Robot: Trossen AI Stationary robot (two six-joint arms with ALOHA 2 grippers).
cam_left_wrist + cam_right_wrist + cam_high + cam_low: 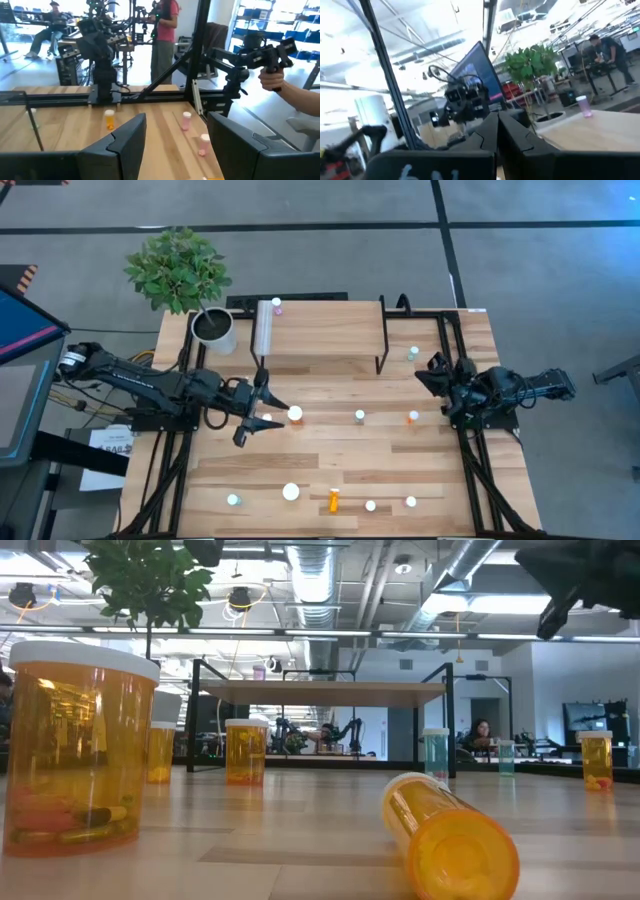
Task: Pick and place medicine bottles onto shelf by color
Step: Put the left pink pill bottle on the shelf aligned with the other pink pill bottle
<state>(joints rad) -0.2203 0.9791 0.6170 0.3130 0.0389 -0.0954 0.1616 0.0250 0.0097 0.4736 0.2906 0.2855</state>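
My left gripper (262, 412) half open, nothing held, big white-capped bottle (295, 414) just ahead of jaws, so I can grab it. Right gripper (437, 375) shut, empty, waiting.

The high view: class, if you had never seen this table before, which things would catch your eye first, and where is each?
Probably the leafy plant in its white pot at the table's far left corner, beside the raised wooden shelf carrying one pink bottle. Next, the open left gripper near a large white-capped bottle, and the orange bottle lying on its side at the near edge.
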